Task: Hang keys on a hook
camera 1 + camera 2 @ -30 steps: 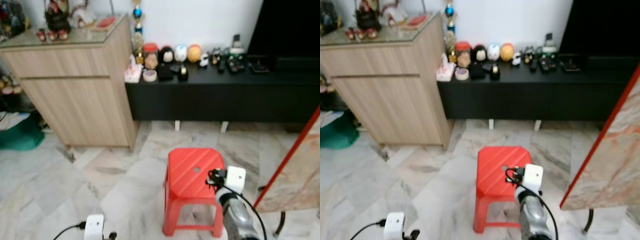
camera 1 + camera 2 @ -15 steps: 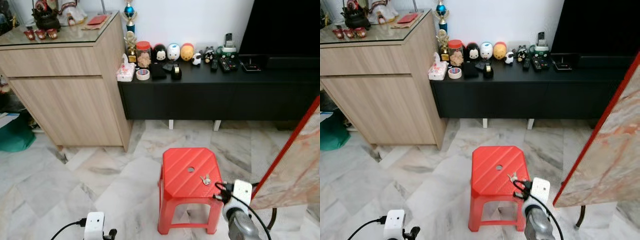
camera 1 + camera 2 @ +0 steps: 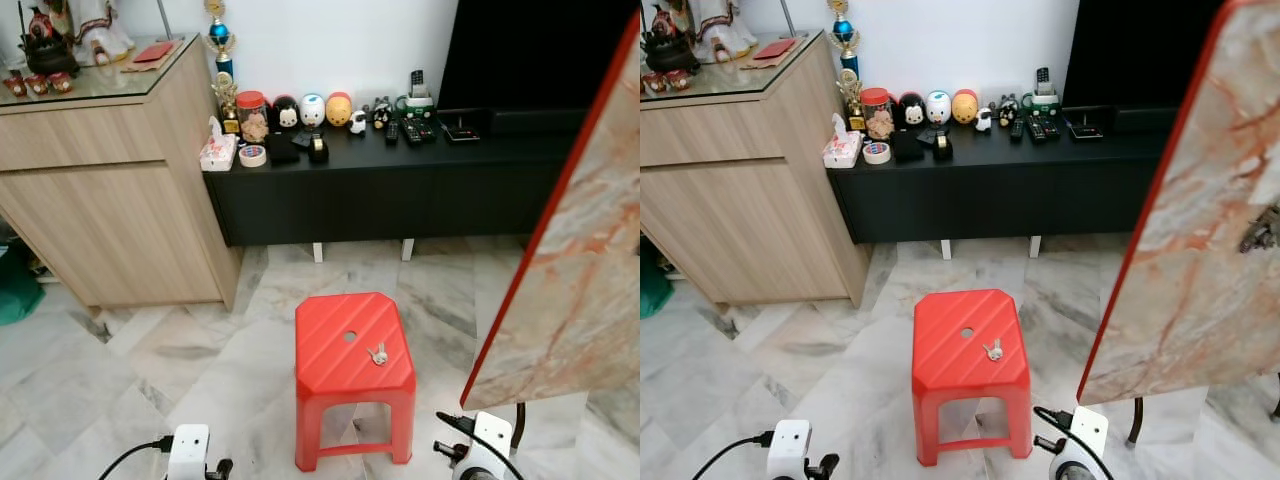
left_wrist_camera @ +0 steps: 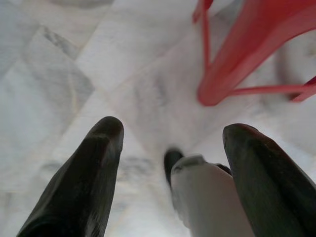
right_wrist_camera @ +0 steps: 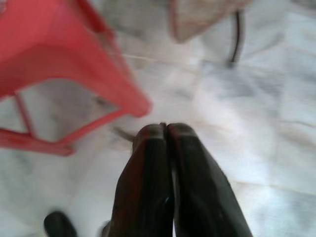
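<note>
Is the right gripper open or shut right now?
Shut, on nothing. In the right wrist view the right gripper's two black fingers press together above the marble floor, beside the red plastic stool.

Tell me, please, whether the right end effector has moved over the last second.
Yes. The right end effector has drawn back toward the robot: it was over the red stool seat and now hangs shut, low beside its near leg.

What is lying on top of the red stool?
A small set of keys lies on the seat of the red stool, beside the round hole in its middle. Nothing else is on the seat. The floor under the seat is mostly hidden by it.
</note>
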